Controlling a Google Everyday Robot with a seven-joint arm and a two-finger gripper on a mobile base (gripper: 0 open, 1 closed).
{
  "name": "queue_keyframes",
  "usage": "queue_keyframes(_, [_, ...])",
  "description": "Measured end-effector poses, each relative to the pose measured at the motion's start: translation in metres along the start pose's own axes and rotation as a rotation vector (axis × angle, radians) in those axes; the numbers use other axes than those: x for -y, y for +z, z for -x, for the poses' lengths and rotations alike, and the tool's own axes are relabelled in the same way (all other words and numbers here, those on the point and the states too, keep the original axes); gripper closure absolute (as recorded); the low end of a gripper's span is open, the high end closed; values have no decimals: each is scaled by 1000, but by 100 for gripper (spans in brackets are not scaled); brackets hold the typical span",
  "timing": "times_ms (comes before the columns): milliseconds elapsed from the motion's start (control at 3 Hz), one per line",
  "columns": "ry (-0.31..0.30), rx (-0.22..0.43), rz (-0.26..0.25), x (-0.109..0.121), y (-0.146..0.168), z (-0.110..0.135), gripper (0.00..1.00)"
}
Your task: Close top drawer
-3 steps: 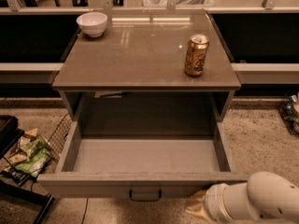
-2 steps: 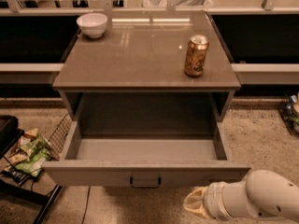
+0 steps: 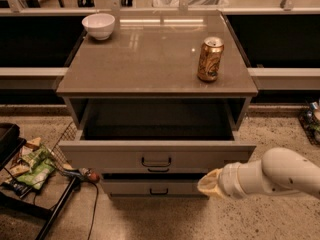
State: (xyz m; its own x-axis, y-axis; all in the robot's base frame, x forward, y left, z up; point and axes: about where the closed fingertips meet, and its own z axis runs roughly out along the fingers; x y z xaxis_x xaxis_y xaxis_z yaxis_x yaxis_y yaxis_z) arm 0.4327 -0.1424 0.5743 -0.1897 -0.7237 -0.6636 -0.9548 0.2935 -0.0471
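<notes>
Speckled floor [image 3: 165, 219], top drawer [image 3: 112, 156] partly open; hand [image 3: 210, 185] below its front edge, grip unclear

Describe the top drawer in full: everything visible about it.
The top drawer is wide and grey, matte like painted metal or laminate, with a broad flat front and a small black handle at its centre. It stands part-way open and level, pulled out from under the cabinet top. Its inside lies in shadow and shows no contents. The gripper sits below the front's right end, by the lower drawer; whether it touches the top drawer cannot be told.
</notes>
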Motion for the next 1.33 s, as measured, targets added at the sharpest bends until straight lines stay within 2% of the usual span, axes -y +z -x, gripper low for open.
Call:
queue_keyframes(333, [-20, 20, -52, 32, -13, 16, 100])
queue_keyframes(667, [-19, 20, -52, 32, -13, 16, 100])
queue_keyframes(1000, [-14, 29, -63, 63, -3, 11, 100])
queue_keyframes(1333, [-14, 32, -61, 79, 4, 5, 100])
